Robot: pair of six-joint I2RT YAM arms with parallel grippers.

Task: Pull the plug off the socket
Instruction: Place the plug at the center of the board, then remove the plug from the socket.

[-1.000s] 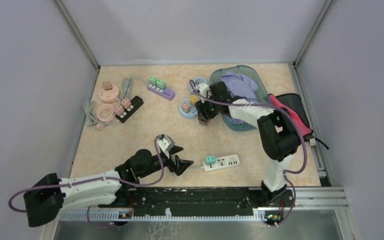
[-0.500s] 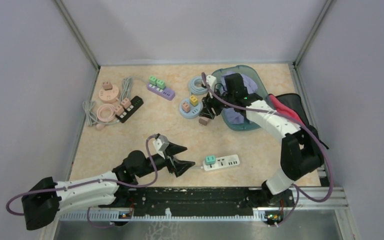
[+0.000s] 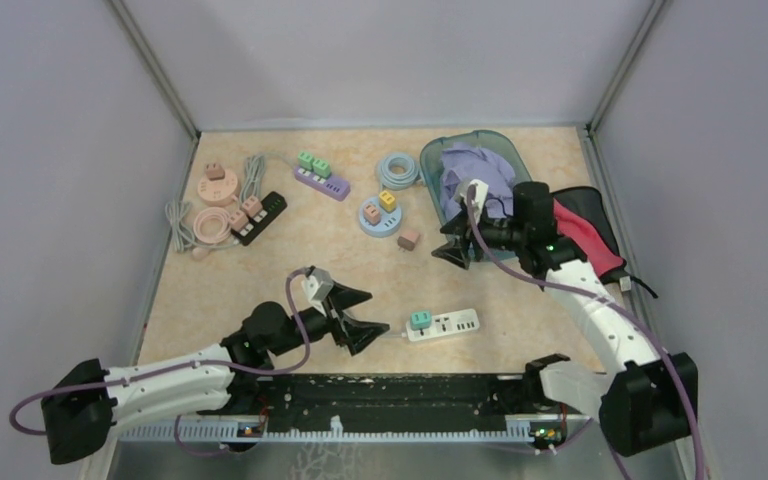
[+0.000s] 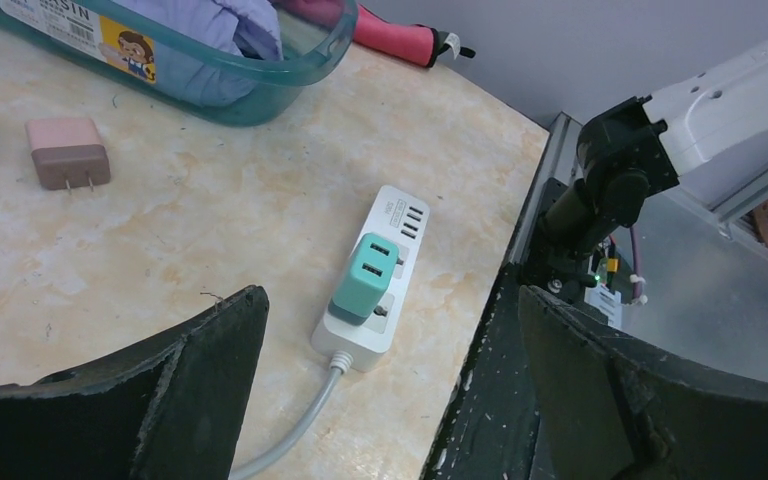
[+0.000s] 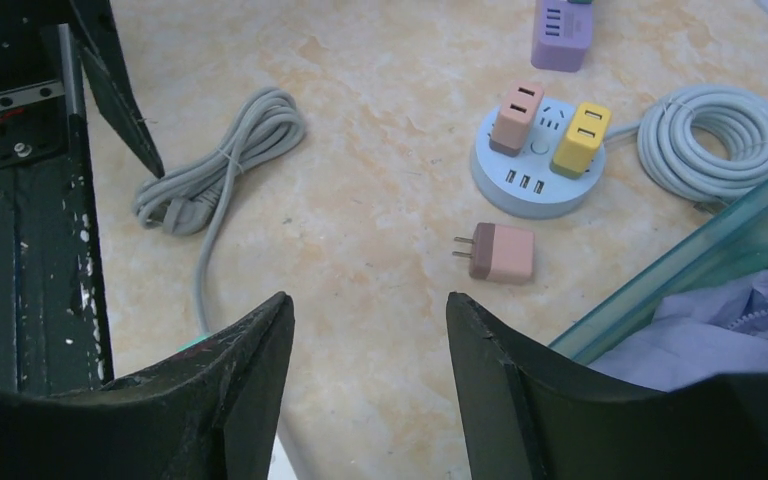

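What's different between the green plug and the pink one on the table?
The green plug is stuck upright in the white power strip; the pink plug lies loose on its side on the table, prongs bare. The green plug sits near the front edge, the pink plug further back beside the round blue socket hub. Both are small boxy adapters.

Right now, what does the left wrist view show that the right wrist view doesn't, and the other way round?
Only the left wrist view in full: the white power strip with the teal plug seated in it.
Only the right wrist view: a pink plug and a yellow plug on the round blue hub, a purple strip, a coiled grey cable and a bundled grey cord.
Both: the loose pink charger lying flat, and the teal bin holding purple cloth.
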